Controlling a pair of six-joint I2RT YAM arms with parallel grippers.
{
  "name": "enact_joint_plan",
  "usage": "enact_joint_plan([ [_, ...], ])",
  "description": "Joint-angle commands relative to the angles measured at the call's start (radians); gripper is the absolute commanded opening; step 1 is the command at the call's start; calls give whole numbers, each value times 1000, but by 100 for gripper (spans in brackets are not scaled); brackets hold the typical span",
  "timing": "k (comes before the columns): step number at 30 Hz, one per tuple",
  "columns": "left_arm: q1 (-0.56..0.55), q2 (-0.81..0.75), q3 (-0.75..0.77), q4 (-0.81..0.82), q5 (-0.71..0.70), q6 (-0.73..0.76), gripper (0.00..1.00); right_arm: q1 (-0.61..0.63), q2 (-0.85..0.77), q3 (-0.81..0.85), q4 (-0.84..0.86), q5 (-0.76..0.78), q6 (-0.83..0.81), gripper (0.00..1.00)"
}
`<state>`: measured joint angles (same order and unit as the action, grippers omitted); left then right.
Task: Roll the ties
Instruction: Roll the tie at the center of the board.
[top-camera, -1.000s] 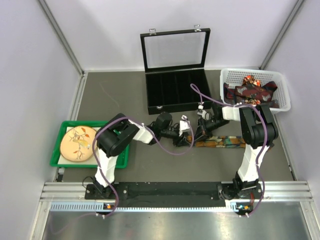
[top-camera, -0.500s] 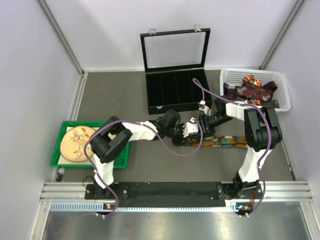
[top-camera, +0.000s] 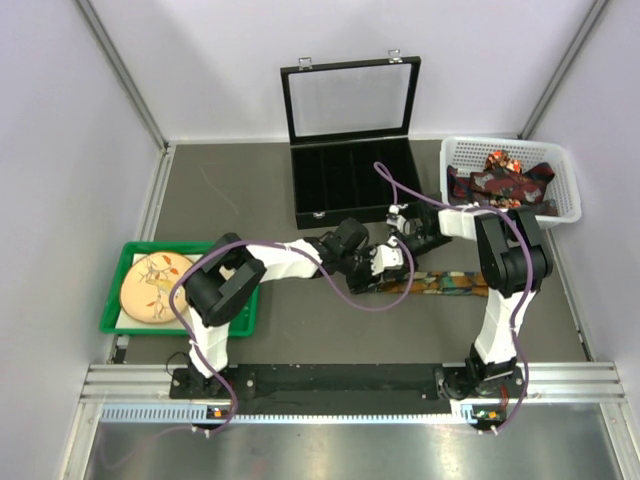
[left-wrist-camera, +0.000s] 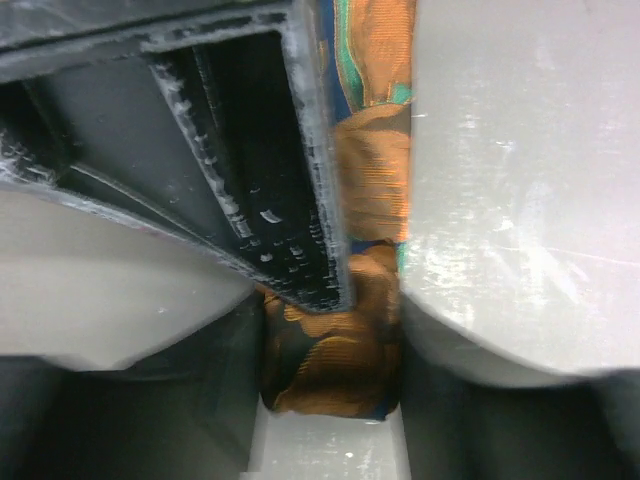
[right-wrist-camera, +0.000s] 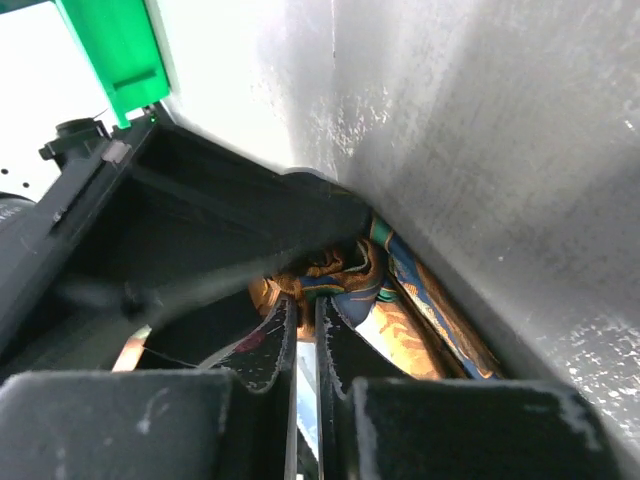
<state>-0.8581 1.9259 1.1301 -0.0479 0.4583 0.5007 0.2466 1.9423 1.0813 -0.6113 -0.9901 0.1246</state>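
One of the ties (top-camera: 446, 283) lies flat on the grey table, its left end wound into a small roll under both grippers. The left wrist view shows that orange and dark roll (left-wrist-camera: 345, 365) filling the gap between my left gripper's (left-wrist-camera: 338, 330) white fingers (left-wrist-camera: 520, 200), which are opening around it. My left gripper (top-camera: 384, 262) reaches in from the left. My right gripper (top-camera: 402, 240) comes down from behind. Its black jaws (right-wrist-camera: 306, 300) stand almost together, their tips nipped on a fold of the roll (right-wrist-camera: 350, 270). More ties (top-camera: 502, 178) lie heaped in the white basket (top-camera: 505, 144).
An open black case (top-camera: 350, 190) with its glass lid up stands just behind the grippers. At the left is a green tray (top-camera: 108, 300) holding a round painted cushion (top-camera: 153, 285). Purple cables loop from both arms over the table.
My left arm has turned its gripper at the tie's rolled end. The right gripper opened, moved slightly left and back, and shut again on the roll.
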Motion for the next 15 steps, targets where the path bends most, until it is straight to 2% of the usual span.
enact_joint_plan([
  [1, 14, 59, -12, -130, -99, -13, 62, 8, 14, -6, -13, 83, -71, 0],
  [2, 28, 51, -22, -109, -52, -34, 65, 3, 11, -11, -15, 97, -74, 0],
  [3, 46, 30, -39, -77, -18, -72, 72, -4, 9, -14, -13, 109, -77, 0],
  [6, 102, -11, -102, 40, 121, -114, 82, -20, 18, -21, -15, 151, -97, 0],
  [11, 123, -24, -213, 336, 267, -131, 85, -52, 29, -31, -10, 197, -114, 0],
  [15, 97, 57, -195, 437, 252, -145, 85, -64, 27, -29, -10, 196, -120, 0],
])
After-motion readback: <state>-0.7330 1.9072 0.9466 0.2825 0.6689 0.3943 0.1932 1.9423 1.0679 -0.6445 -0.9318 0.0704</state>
